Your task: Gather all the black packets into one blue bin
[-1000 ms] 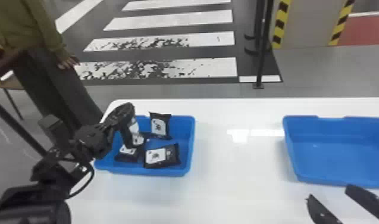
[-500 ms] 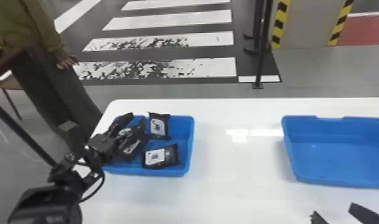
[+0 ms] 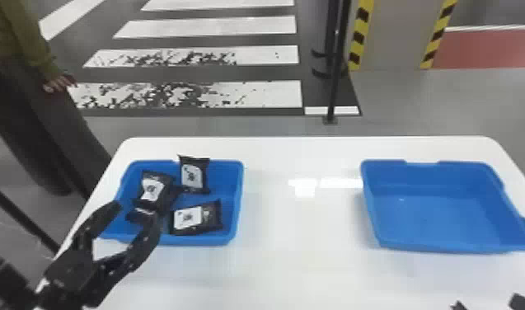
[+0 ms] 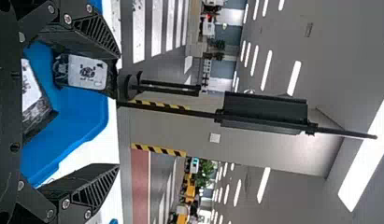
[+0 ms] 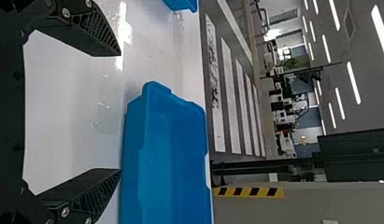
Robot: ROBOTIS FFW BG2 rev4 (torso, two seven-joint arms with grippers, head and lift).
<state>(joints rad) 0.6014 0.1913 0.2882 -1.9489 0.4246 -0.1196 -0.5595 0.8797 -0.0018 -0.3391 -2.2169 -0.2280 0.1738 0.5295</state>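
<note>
In the head view my left gripper stands open over the near-left part of the left blue bin. That bin holds several black packets with white labels: a back one against the far wall, a front one, and a left one lying over another. The left wrist view has my left gripper with its fingers wide apart, a packet beyond them in the bin. My right gripper is at the head view's bottom right; in the right wrist view the gripper is open, holding nothing.
A second blue bin with no packets in it stands on the right of the white table. Bare tabletop separates the two bins. A black pole rises behind the table's far edge.
My left gripper has drawn back toward the near left and opened wider, away from the packets. A packet it covered before now lies exposed in the left bin. My right gripper has moved slightly lower.
</note>
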